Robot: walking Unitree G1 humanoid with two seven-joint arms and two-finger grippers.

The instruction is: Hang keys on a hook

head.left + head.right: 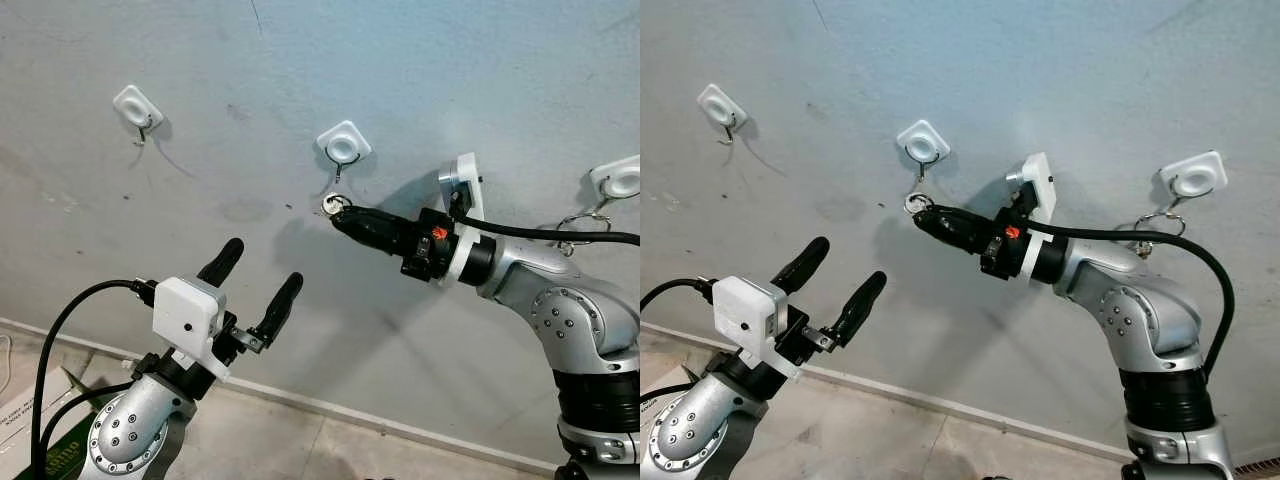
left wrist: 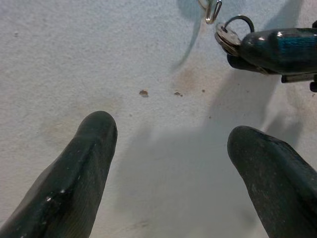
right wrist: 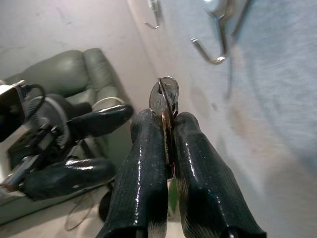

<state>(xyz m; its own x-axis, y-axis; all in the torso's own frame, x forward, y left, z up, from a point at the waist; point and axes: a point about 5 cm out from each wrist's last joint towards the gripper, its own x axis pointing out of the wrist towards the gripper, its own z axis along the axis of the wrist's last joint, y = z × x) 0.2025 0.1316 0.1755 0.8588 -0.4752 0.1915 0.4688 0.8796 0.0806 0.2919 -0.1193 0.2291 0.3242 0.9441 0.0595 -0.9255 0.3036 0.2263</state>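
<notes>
Pinching the keys in our right tool, we sit just under the hook, which lies at 12 o'clock from the ring. Our left tool waits wide open, well apart at 7 o'clock.

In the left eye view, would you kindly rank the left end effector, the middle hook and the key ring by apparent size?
1. left end effector, though nearness to the camera enlarges it.
2. middle hook.
3. key ring, held by the right end effector.
</notes>
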